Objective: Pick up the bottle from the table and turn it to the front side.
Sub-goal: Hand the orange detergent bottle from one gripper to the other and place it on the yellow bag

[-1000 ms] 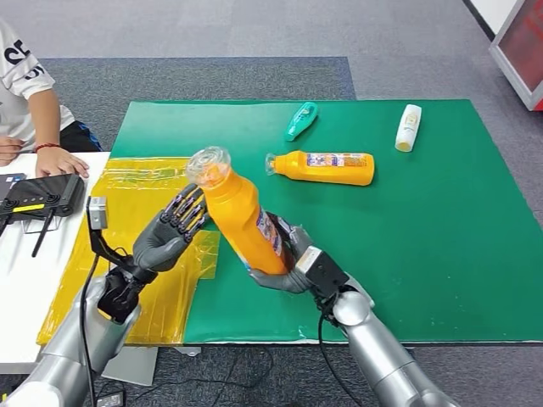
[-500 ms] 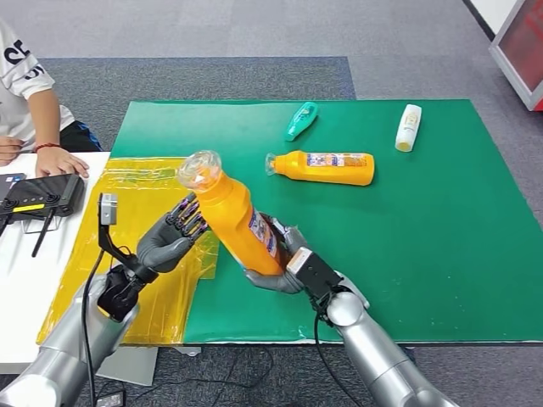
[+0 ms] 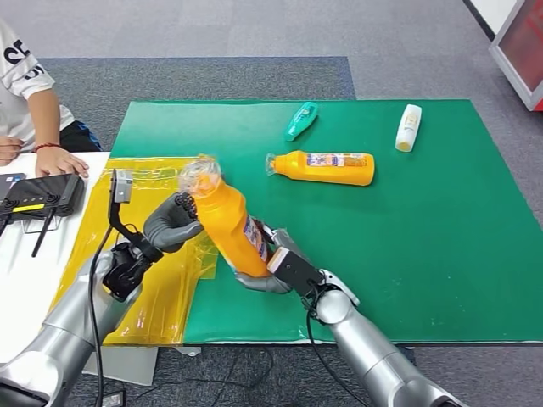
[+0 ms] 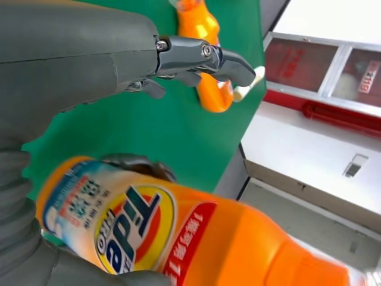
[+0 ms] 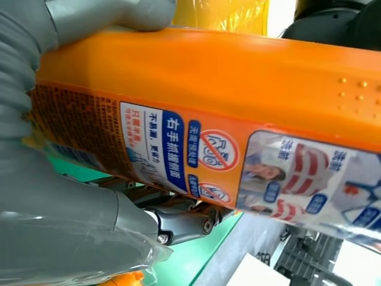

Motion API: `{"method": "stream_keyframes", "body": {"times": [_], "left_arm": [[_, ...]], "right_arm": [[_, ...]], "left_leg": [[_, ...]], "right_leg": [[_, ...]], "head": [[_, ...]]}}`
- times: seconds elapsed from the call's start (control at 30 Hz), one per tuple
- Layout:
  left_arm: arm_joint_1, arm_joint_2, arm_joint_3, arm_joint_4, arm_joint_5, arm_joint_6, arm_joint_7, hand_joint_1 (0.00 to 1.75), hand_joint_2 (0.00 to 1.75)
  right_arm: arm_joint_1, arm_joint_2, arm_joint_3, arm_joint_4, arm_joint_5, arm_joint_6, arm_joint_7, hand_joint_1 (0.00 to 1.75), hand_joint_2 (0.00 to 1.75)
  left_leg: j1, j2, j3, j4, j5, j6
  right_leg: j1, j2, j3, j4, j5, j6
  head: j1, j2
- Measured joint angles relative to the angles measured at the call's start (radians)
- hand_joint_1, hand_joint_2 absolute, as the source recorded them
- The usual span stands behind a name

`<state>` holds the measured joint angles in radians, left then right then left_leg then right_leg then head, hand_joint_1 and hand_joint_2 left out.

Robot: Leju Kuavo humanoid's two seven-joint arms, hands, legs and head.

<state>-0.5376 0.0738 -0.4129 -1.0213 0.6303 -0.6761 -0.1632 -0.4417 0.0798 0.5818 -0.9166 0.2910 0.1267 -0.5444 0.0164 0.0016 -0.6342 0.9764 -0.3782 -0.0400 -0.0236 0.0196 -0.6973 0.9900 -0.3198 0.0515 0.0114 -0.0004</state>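
Near edge of green mat (image 3: 416, 254): the orange bottle (image 3: 232, 225) is being held above it, tilted, clear cap (image 3: 199, 176) pointing up and left.
Right hand (image 3: 269, 270): the bottle's lower body is being grasped, fingers wrapped around it.
Left hand (image 3: 170, 225): fingers are being pressed against the bottle's upper part below the cap; a closed grip cannot be told.
Labels: the Tide logo (image 4: 130, 229) is being shown toward the left wrist, the printed back label (image 5: 189, 152) toward the right wrist.
Far on mat: a second orange bottle (image 3: 327, 167), a teal bottle (image 3: 301, 119) and a white bottle (image 3: 408, 127) are being left lying.
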Motion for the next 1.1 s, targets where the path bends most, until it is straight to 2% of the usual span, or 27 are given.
{"method": "stream_keyframes", "body": {"times": [0.27,0.67,0.8,0.93,1.1], "left_arm": [[-0.025,-0.006,-0.034,-0.005,0.019,-0.003,0.006,0.0,1.75],[-0.026,-0.005,-0.043,-0.005,0.047,-0.018,0.013,0.0,1.75],[-0.03,0.004,-0.061,-0.005,0.032,-0.091,0.008,0.0,1.75],[-0.054,0.039,-0.097,-0.005,-0.041,-0.186,-0.046,0.0,1.75],[-0.075,0.076,-0.129,-0.005,-0.081,-0.207,-0.079,0.0,1.75]], "right_arm": [[-0.039,0.015,0.018,0.059,-0.003,0.001,0.0,1.75,1.75],[-0.049,0.016,0.017,0.082,-0.014,-0.01,0.004,1.75,1.75],[-0.057,0.016,0.017,0.093,-0.009,-0.008,0.014,1.75,1.75],[-0.072,0.016,0.018,0.108,-0.005,0.004,0.016,1.75,1.75],[-0.082,0.017,0.021,0.119,-0.004,0.008,0.017,1.75,1.75]], "left_leg": [[0.0,0.0,0.0,0.0,0.0,0.0],[0.0,0.0,0.0,0.0,0.0,0.0],[0.0,0.0,0.0,0.0,0.0,0.0],[0.0,0.0,0.0,0.0,0.0,0.0],[0.0,0.0,0.0,0.0,0.001,0.0]], "right_leg": [[0.0,0.0,0.0,0.0,0.0,0.0],[0.0,0.0,0.0,0.0,0.0,0.0],[0.0,0.0,0.0,0.0,0.0,0.0],[0.0,0.0,0.0,0.0,0.0,0.0],[0.0,0.0,0.0,0.0,0.0,0.0]], "head": [[0.0,0.0],[0.0,0.0],[0.0,0.0],[0.0,0.0],[0.0,0.0]]}}
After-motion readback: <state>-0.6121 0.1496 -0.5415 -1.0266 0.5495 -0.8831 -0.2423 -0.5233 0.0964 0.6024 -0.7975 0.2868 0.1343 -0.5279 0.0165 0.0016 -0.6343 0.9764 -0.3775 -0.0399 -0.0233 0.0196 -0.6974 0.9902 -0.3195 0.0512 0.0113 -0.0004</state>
